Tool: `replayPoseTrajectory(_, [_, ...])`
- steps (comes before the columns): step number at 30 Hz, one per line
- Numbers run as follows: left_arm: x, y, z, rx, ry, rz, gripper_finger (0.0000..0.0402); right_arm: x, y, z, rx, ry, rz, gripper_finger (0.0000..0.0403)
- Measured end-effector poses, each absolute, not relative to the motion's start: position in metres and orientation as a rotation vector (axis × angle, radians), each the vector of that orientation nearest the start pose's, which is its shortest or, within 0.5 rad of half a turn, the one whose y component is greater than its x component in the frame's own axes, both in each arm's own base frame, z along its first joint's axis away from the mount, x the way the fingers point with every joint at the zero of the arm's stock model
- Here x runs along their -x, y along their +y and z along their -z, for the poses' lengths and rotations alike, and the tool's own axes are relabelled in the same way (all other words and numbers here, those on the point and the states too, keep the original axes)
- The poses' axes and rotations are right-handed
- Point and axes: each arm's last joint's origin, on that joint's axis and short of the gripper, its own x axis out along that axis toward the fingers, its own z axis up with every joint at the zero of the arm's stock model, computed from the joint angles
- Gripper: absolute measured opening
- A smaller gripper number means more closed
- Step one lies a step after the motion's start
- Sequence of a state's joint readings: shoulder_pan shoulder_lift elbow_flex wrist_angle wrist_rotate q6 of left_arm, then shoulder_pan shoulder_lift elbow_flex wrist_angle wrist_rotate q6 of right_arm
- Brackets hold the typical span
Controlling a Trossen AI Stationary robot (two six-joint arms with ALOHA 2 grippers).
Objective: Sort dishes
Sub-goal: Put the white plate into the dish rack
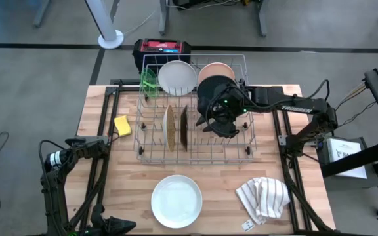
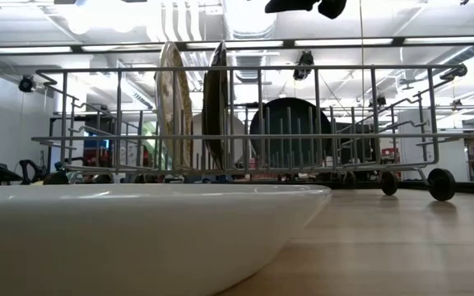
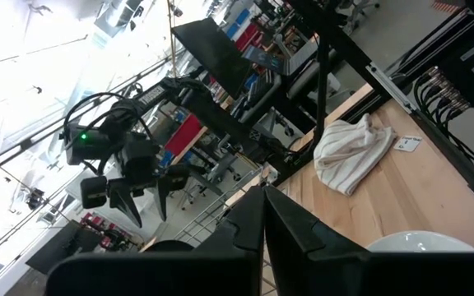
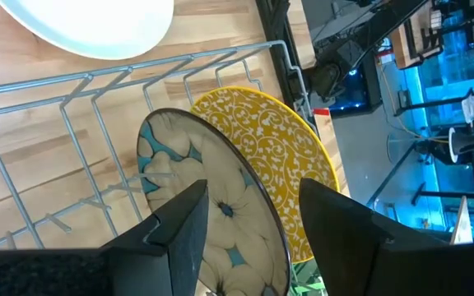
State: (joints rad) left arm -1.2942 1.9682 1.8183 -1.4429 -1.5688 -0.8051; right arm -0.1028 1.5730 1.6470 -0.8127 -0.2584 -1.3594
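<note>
From above, the large white plate [image 1: 176, 200] lay at the bench's [image 1: 307, 157] near edge; the right gripper [image 1: 223, 124] hovered over the rack [image 1: 195, 111], jaws open and empty. The left gripper [image 3: 263, 238] (parked low) showed jaws closed in its wrist view. The right wrist view showed two patterned plates [image 4: 212, 197] upright.

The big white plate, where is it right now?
In the high view, the white plate lies flat on the table's near edge, outside the rack and left of the towel.

Right gripper [image 1: 219, 124] open mid-air; left gripper [image 3: 263, 215] shut, parked aside.
</note>
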Motion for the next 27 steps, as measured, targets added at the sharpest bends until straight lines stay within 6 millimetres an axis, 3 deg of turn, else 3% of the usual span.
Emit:
replayPoseTrajectory(12, [-0.129, -0.35, -0.302, -0.783, 0.111, -0.261, 0.0, -0.327, -0.024, -0.381, 1.156, 0.515, -0.628, 0.0185])
replayPoseTrajectory(20, [-0.132, -0.349, -0.302, -0.78, 0.113, -0.27, 0.0, -0.307, 0.007, -0.4, 1.143, 0.463, -0.636, 0.0184])
replayPoseTrajectory(27, [-0.151, -0.344, -0.313, -0.721, 0.15, -0.308, 0.0, -0.296, 0.037, -0.412, 0.787, 0.496, -0.53, 0.0183])
